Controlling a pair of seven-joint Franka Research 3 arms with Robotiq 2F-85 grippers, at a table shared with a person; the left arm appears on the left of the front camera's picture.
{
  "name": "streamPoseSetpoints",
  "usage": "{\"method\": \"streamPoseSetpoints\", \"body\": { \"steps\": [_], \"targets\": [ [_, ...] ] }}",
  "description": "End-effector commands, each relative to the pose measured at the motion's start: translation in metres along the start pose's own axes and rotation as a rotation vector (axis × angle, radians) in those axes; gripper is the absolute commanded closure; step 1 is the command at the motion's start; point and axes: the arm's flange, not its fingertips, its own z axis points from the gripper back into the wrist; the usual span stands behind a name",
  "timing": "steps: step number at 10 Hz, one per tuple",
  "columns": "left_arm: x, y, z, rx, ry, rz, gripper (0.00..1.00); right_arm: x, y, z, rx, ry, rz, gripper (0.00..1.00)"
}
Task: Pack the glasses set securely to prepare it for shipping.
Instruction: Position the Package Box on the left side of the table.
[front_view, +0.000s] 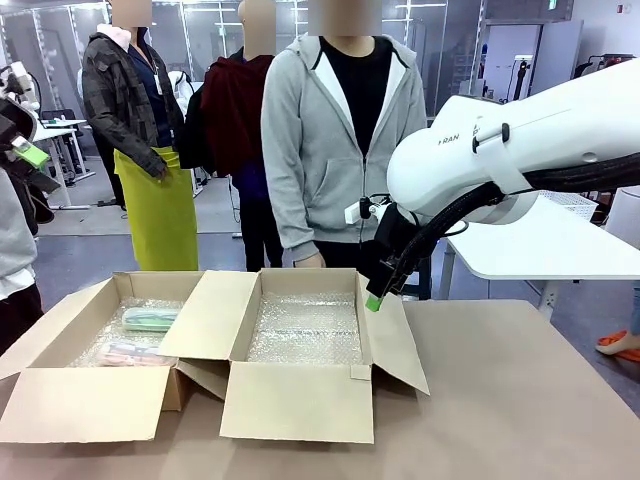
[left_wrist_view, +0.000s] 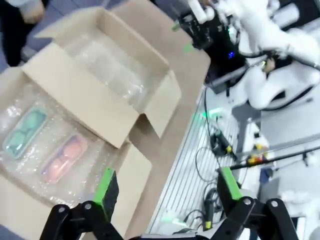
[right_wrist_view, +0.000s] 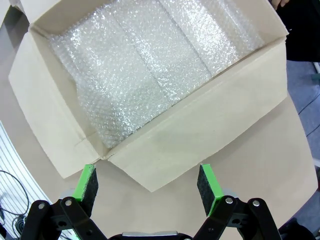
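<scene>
Fingers on both arms are spread wide, nothing held. Mint case (front_view: 150, 318) and pink case (front_view: 133, 351) lie side by side on bubble wrap (front_view: 120, 335) in the left box (front_view: 90, 395). Right next to it, touching, sits the right box (front_view: 300, 400), lined with its own wrap (front_view: 305, 330). Right fingers (right_wrist_view: 149, 186) hang over that box's flap, left fingers (left_wrist_view: 167, 191) up high, well clear of the left box. Both boxes sit on the brown worktop (front_view: 520, 400), and a person in a grey hoodie (front_view: 335, 140) stands at the far side.
</scene>
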Motion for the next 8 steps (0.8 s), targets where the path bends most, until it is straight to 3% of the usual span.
{"method": "streamPoseSetpoints", "body": {
  "steps": [1, 2, 4, 5, 8],
  "targets": [
    [-0.014, -0.021, -0.051, 0.076, 0.063, -0.103, 0.00, -0.001, 0.002, 0.000, -0.006, 0.013, -0.001, 0.00],
    [-0.010, -0.044, -0.081, 0.214, 0.094, -0.185, 0.00, -0.001, 0.002, 0.000, -0.006, 0.013, -0.001, 0.00],
    [-0.004, -0.066, -0.113, 0.371, 0.070, -0.277, 0.00, -0.001, 0.002, 0.000, -0.006, 0.013, -0.001, 0.00],
    [-0.004, -0.071, -0.126, 0.371, 0.085, -0.278, 0.00, -0.001, 0.002, 0.000, -0.006, 0.013, -0.001, 0.00],
    [-0.005, -0.080, -0.151, 0.551, -0.021, -0.262, 0.00, -0.001, 0.002, 0.000, -0.006, 0.013, -0.001, 0.00]
  ]
}}
